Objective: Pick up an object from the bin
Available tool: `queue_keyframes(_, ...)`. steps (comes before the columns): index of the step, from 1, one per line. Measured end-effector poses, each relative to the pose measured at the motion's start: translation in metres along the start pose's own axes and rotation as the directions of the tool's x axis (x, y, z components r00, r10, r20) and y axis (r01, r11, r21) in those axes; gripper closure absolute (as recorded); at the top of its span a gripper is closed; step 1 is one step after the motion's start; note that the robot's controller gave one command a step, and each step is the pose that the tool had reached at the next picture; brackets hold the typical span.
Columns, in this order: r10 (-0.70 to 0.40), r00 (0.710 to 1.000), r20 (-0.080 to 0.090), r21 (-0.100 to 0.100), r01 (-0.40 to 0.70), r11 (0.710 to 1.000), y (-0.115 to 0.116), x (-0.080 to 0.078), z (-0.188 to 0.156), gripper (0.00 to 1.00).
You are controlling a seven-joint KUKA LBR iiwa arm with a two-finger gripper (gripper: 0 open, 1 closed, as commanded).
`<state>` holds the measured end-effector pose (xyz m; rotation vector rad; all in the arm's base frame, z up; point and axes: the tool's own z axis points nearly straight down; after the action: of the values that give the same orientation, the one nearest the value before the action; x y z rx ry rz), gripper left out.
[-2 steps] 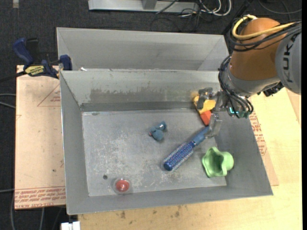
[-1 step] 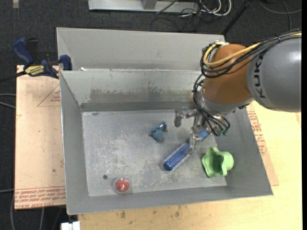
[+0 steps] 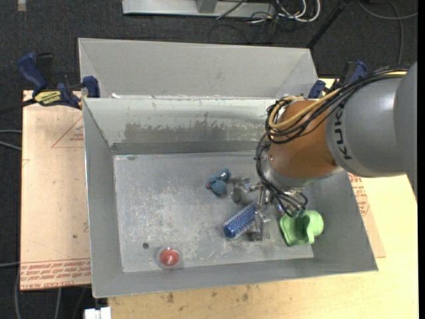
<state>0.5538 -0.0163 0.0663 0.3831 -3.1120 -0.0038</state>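
Blue ribbed cylinder (image 3: 238, 223) lies against the gripper (image 3: 259, 224) (green cup (image 3: 303, 228) opposite).

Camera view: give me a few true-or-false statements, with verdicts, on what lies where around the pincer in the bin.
1. The pincer is over the right half of the bin. True.
2. A blue ribbed brush-like thing lies right beside the pincer. True.
3. The green cup-shaped thing lies in the far left corner. False: it lies at the near right, just right of the pincer.
4. The small red round thing lies near the front wall, apart from the rest. True.
5. The small blue-grey thing rests on the green one. False: it lies by itself nearer the middle.
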Motion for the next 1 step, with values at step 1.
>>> queue_keyframes(1, -0.003, 1.000, 0.006, 0.001, 0.003, 1.000, 0.0003, -0.0022, -0.0030, 1.00)
